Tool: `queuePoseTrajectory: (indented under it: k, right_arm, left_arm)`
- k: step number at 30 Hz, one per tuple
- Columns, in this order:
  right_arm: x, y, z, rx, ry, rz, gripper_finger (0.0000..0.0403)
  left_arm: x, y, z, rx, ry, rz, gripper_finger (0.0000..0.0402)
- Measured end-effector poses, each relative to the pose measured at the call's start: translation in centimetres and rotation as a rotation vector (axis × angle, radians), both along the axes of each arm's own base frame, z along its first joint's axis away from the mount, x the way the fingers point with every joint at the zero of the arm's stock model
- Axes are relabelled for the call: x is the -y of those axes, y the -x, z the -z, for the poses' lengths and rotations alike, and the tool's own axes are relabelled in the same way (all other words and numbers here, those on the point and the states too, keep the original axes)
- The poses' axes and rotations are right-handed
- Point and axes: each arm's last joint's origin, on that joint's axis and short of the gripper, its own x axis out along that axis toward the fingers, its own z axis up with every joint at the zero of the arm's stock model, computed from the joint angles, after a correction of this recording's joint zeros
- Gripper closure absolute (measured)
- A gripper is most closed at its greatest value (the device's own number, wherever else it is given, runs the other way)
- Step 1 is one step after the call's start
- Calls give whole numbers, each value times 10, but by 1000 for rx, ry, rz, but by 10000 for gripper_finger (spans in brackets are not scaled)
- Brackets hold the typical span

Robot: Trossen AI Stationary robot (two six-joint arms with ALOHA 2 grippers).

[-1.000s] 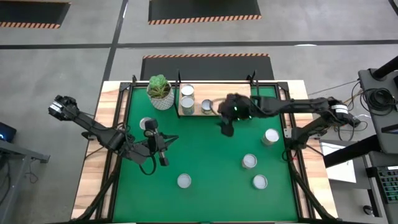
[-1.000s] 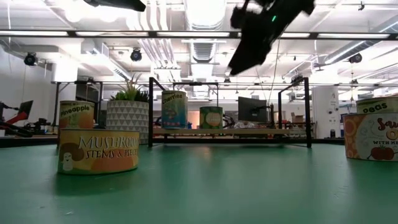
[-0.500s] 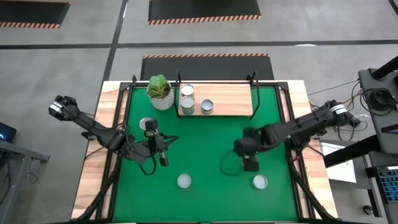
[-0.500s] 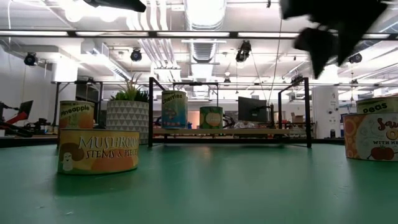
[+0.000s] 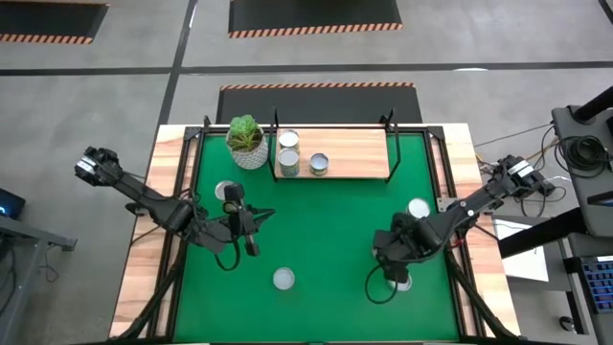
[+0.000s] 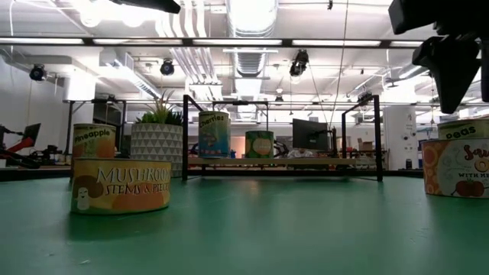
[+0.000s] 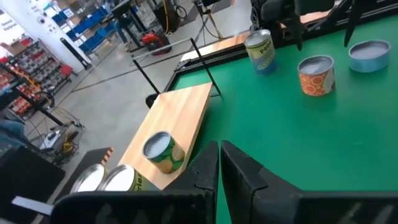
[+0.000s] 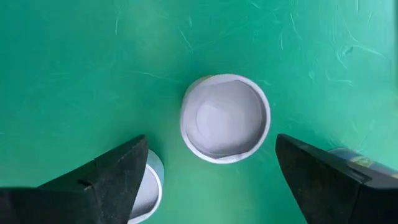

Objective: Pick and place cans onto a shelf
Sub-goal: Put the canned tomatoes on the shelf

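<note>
Your right gripper (image 8: 211,171) hangs wide open over a can (image 8: 225,118) near the mat's front right corner.
Left gripper (image 7: 219,163) is closed, empty; three cans sit on the shelf's (image 5: 354,153) left end.

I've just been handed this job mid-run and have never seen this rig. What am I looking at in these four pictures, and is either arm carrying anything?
Two dark robot arms work over a green mat. One camera looks straight down, one sits at table height, and one rides on each wrist. The task is moving cans onto the wooden shelf at the back, where three cans already stand beside a potted plant. The left gripper waits shut and empty. The right gripper hangs open above a loose can, fingers on either side, not gripping it yet. Other cans are scattered on the mat.
</note>
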Motion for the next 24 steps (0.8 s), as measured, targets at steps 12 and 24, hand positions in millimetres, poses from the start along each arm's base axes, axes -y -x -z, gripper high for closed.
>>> queuePoseTrajectory:
  k: [12, 24]
  right_arm:
    - [2, 2, 22, 20, 17, -44, 44]
    - [15, 5, 41, -15, 35, 8, 44]
  left_arm:
    - [1, -2, -12, 16, -15, 13, 402]
    - [1, -2, -12, 16, -16, 15, 402]
